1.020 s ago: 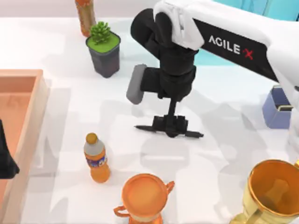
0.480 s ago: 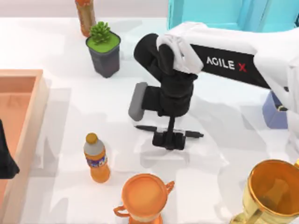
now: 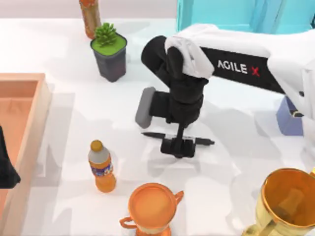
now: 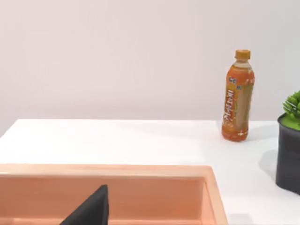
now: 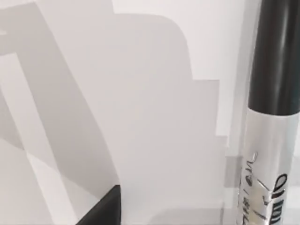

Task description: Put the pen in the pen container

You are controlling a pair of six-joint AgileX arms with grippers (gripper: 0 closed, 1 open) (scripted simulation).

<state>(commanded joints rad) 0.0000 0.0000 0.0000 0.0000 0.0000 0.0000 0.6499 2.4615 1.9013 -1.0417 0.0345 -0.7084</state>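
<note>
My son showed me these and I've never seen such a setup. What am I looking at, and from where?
It is a simulated two-armed AgileX robot at a white table. One picture looks down from above; the other two come from cameras on the wrists.

From above, the right gripper is down over a slim black-and-grey marker pen lying flat. The right wrist view shows that pen close up. Whether it is gripped, I cannot tell.

The pen's goal is the small blue box at the table's right edge.

The left gripper sits parked over an orange tray.
</note>
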